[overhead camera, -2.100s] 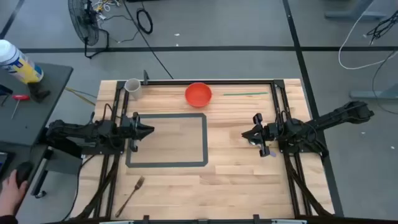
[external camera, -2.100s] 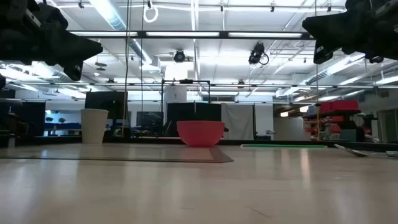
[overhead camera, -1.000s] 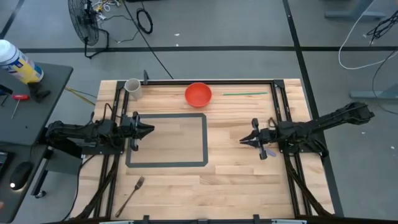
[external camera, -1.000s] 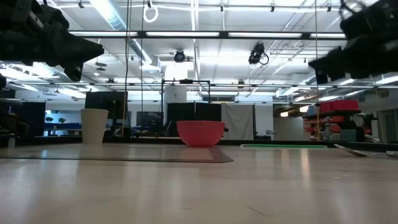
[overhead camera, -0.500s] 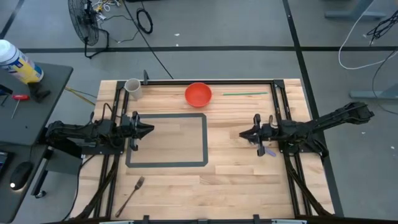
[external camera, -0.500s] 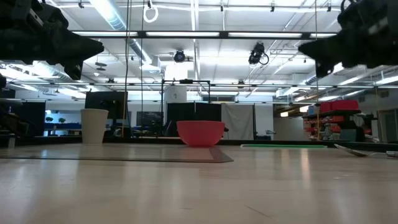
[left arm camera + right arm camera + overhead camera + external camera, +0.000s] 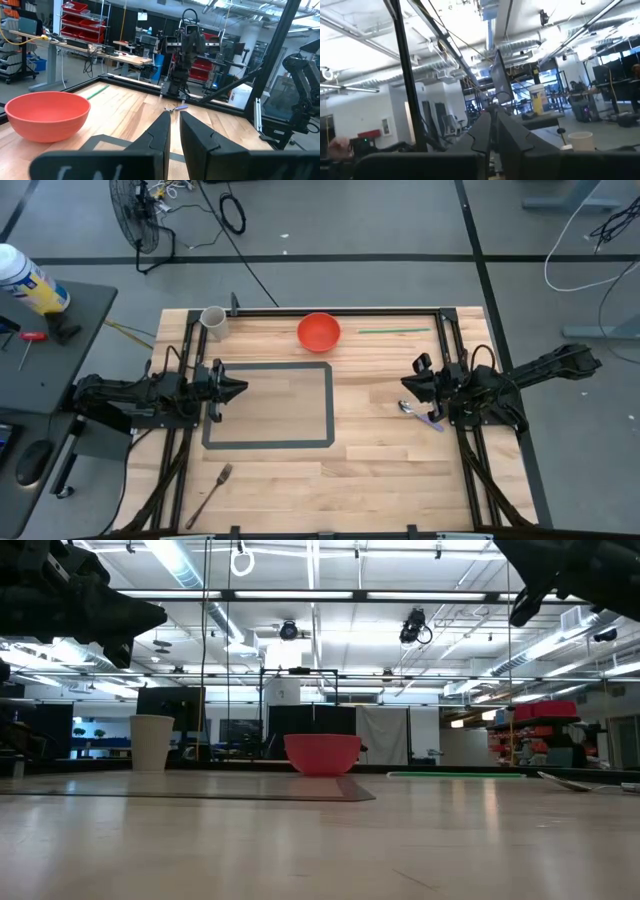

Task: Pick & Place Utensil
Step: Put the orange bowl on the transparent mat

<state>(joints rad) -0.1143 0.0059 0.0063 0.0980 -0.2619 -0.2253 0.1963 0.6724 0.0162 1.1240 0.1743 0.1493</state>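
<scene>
A small metal spoon with a purple handle [image 7: 418, 413] lies on the wooden table [image 7: 380, 460] at its right side, just beside the right pincer [image 7: 420, 375], clenched above it. The left pincer [image 7: 238, 388] waits clenched at the left.

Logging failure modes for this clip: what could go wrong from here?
The spoon lies just under the right end effector, which is tilted upward, so a descent may miss its thin handle. The fork sits near the table's front edge; a nudge could push it off.
</scene>
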